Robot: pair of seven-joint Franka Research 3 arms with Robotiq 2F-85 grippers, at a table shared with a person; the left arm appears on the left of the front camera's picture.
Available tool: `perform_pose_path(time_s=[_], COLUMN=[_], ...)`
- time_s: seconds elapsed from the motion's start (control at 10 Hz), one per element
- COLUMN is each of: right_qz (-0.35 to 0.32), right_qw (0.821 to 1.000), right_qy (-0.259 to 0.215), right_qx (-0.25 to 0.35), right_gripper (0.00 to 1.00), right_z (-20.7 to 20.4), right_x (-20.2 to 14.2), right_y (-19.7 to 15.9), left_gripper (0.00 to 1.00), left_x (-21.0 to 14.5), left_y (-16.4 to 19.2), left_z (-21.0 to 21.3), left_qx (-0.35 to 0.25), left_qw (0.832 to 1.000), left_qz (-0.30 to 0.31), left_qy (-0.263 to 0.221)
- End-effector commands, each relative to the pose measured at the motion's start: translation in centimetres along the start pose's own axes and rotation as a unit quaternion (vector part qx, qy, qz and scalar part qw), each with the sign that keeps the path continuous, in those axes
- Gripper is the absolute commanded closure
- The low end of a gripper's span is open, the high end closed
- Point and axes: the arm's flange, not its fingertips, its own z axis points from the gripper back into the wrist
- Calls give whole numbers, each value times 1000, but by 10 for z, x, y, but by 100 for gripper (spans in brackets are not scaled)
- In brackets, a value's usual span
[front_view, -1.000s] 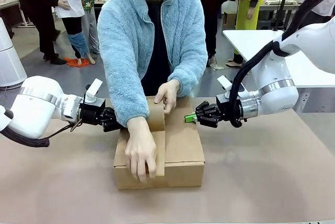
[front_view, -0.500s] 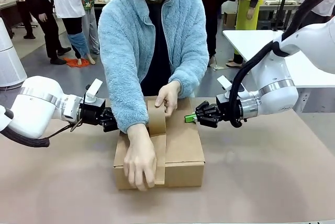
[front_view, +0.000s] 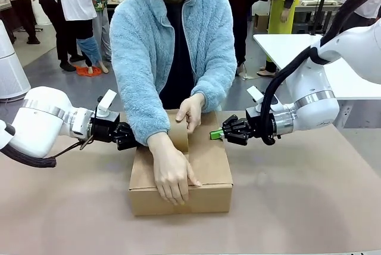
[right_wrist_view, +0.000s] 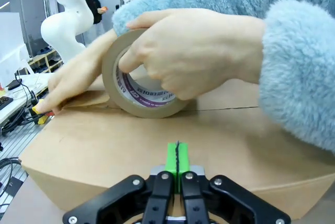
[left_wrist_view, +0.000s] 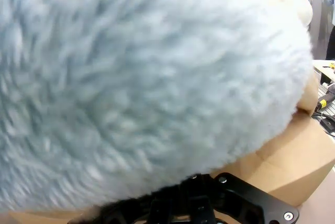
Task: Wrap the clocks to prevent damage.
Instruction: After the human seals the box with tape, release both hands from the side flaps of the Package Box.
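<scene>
Box (front_view: 212, 161) sat mid-table, shut, its long axis running near-far, between the two grippers. Clocks were presumably inside, my guess only.

Person at the far side had both hands on it. Far hand (front_view: 191, 109) grasped the tape roll (front_view: 178, 137) at the far end of the lid. Near hand (front_view: 173, 176) was angled down, fingers together, pressing the lid by the near edge. In the right wrist view the roll (right_wrist_view: 140, 86) stood on edge on the lid, fingers through its core.

Left gripper (front_view: 126, 137) was at the box's far-left side, mostly behind the fluffy sleeve (left_wrist_view: 146, 77); clenched, holding nothing I could make out. Right gripper (front_view: 216, 134) was at the far-right side, green pads pressed together, empty, tips at the lid's right edge (right_wrist_view: 178, 162); touching or not, couldn't tell.

Judgement: sealing step under way, with tape going near-far down the middle. Next pull of tape would turn on that axis. Person's hands were far nearer the roll than either gripper. Risk: sleeve brushing left gripper.
</scene>
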Motion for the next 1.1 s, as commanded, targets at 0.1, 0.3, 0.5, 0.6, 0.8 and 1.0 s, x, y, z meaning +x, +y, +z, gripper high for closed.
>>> perform_pose_path(time_s=[0.1,0.3,0.5,0.6,0.8,1.0], right_qz=[-4,-4,-4,-4,-4,-4], right_qw=[1000,1000,1000,1000,1000,1000], right_qy=[3,3,3,3,3,3], right_qx=[-10,-10,-10,-10,-10,-10], right_gripper=[99,99,99,99,99,99], right_z=[-2,-2,-2,-2,-2,-2], right_x=[-2,-2,-2,-2,-2,-2], right_y=[1,1,1,1,1,1], left_gripper=[100,100,100,100,100,100], left_x=[-2,-2,-2,-2,-2,-2], left_y=[0,0,0,0,0,0], left_z=[0,0,0,0,0,0], left_qx=[4,4,4,4,4,4], left_qw=[1000,1000,1000,1000,1000,1000], left_qz=[-1,-1,-1,-1,-1,-1], left_qy=[9,9,9,9,9,9])
